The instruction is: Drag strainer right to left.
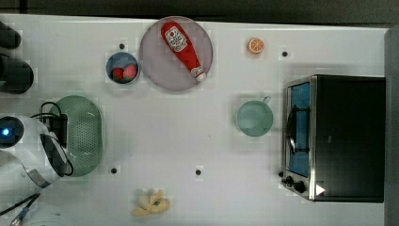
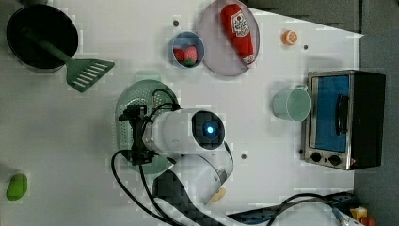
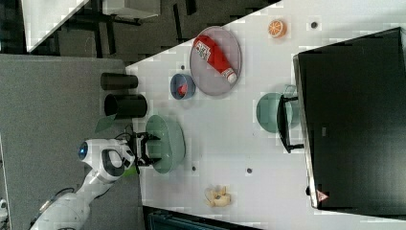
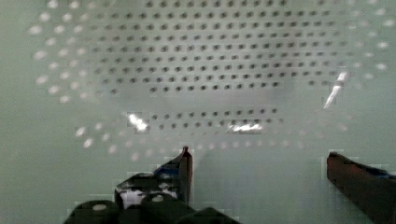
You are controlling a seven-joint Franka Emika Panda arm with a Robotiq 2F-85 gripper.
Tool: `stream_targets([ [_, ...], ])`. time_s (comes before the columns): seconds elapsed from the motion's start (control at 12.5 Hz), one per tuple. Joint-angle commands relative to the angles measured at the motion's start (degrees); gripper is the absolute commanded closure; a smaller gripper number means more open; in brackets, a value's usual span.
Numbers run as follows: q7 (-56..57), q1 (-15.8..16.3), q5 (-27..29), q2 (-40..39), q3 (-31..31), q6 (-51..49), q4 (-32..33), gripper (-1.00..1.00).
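1. Now the strainer [image 1: 84,134], a pale green oval dotted with small holes, lies near the top view's left edge of the white table [image 1: 188,141]; its long axis runs up and down in the top view, its hollow side facing up.
2. Seen in the left view, the strainer [image 2: 127,106] also stands lengthwise top to bottom, partly covered by the arm's white wrist; in the right view it [image 3: 168,143] sits at the table's edge nearest the robot.
3. Over it, the white arm [image 1: 23,150] reaches in from the top view's lower left; its black gripper [image 1: 60,129] hangs above the strainer's side nearest the top view's left.
4. Close up, the wrist view looks straight down into the strainer [image 4: 196,70]; the gripper [image 4: 259,161] has its two dark fingers [image 4: 184,163] standing wide apart with bare green plastic between them, clamped on nothing.
5. Whether the fingertips touch the strainer's floor I cannot tell.
6. Elsewhere in the top view: a grey plate [image 1: 155,66] bears a red ketchup bottle [image 1: 181,47]; just beside it sits a small blue bowl [image 1: 122,67] holding strawberries; a green cup [image 1: 254,117] stands near a toaster oven [image 1: 343,136] at the top view's right; a banana [image 1: 150,204] lies near the bottom edge.
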State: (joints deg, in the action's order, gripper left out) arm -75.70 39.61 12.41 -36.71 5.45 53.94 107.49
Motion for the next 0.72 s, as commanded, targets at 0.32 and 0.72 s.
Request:
stream_targets([
  [0.32,26.76,-1.41,-4.58,17.44,-13.37,-21.09,-0.52,-1.00],
  [0.72,48.98,-2.24,-15.20,35.50,-29.21,-40.15,-0.56,-1.00],
])
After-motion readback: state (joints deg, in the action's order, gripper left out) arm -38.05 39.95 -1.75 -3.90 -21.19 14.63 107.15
